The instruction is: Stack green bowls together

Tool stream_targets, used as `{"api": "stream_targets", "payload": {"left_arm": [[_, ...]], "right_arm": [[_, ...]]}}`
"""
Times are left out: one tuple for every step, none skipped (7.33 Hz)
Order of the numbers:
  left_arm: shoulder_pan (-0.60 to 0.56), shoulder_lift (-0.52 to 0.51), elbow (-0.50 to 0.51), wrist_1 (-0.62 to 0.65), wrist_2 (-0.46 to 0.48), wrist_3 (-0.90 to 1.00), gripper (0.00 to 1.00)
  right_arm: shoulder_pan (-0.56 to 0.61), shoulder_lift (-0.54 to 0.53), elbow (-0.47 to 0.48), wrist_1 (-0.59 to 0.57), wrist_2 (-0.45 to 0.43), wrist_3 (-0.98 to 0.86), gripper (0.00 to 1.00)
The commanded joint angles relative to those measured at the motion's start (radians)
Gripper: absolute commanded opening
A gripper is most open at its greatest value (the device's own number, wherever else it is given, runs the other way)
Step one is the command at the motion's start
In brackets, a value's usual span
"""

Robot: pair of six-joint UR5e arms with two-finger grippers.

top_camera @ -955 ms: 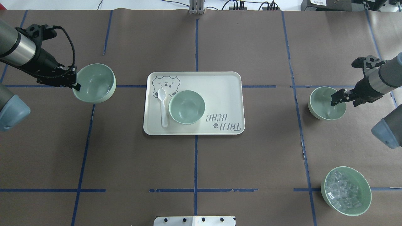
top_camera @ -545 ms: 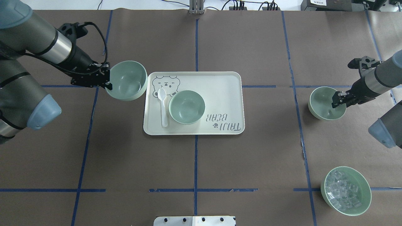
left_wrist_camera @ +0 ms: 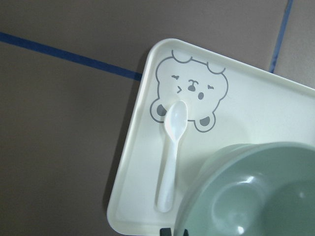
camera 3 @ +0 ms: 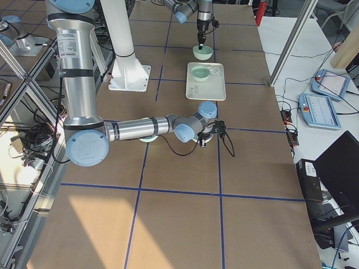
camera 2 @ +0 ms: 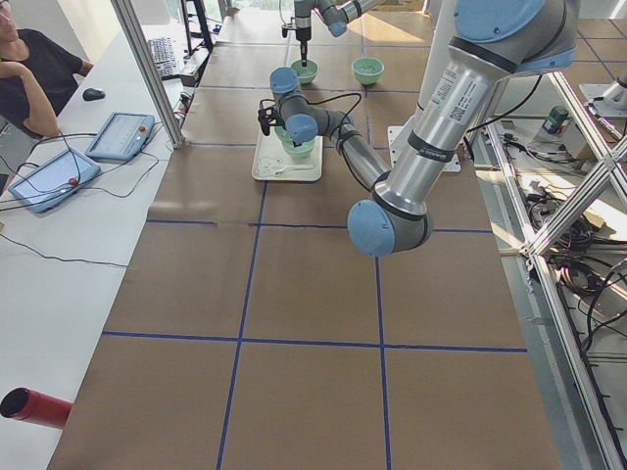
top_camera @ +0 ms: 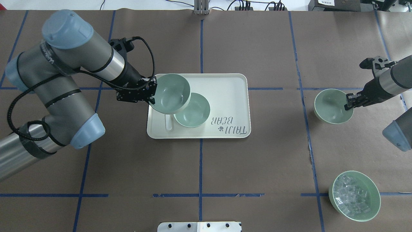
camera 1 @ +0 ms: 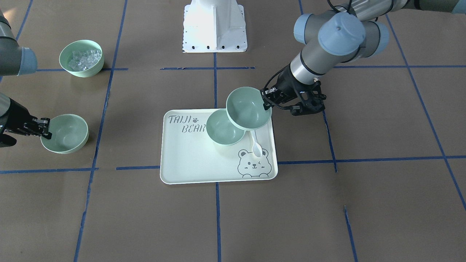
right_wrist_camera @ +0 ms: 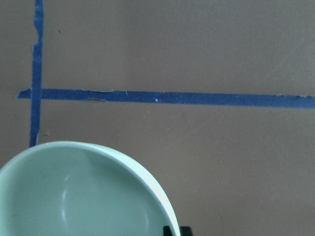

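My left gripper [top_camera: 151, 96] is shut on the rim of a pale green bowl [top_camera: 170, 93] and holds it above the tray's left part, overlapping the edge of a second green bowl [top_camera: 194, 111] that sits on the tray. In the front view the held bowl [camera 1: 247, 112] hangs beside the tray bowl [camera 1: 224, 130]. The left wrist view shows the held bowl [left_wrist_camera: 256, 196] at lower right. My right gripper [top_camera: 349, 103] is shut on the rim of the third green bowl [top_camera: 331, 106] at the table's right, also in the right wrist view [right_wrist_camera: 74, 196].
The pale bear-print tray [top_camera: 231, 83] lies at the table's middle with a white spoon [left_wrist_camera: 172, 147] on its left part. A green bowl holding clear cubes [top_camera: 354, 196] stands at the near right. Blue tape lines cross the brown table cover.
My left arm has carried its bowl to the right, from beside the tray to over the tray's left part. The right gripper has closed in on its bowl's rim, and that bowl has shifted slightly.
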Motion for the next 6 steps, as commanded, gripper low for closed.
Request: {"api": "stream_targets", "payload": {"left_arm": [[0.1, -0.026, 0.024, -0.035, 0.114, -0.036, 0.0], [0.108, -0.039, 0.047, -0.037, 0.124, -0.036, 0.0], [0.109, -0.053, 0.071, -0.04, 0.13, -0.036, 0.0], [0.108, -0.053, 0.097, -0.08, 0.15, -0.037, 0.0], [0.109, -0.053, 0.113, -0.095, 0.157, -0.037, 0.0], [0.108, -0.05, 0.114, -0.095, 0.159, -0.036, 0.0]], "right_arm": [[0.086, 0.006, 0.009, 0.022, 0.08, -0.001, 0.0], [0.111, 0.02, 0.009, 0.02, 0.111, -0.001, 0.0], [0.125, 0.032, 0.009, 0.02, 0.127, -0.001, 0.0], [0.126, 0.032, 0.009, 0.02, 0.127, 0.0, 0.0], [0.126, 0.034, 0.009, 0.02, 0.125, 0.0, 0.0], [0.126, 0.035, 0.009, 0.02, 0.124, 0.0, 0.0]]}}
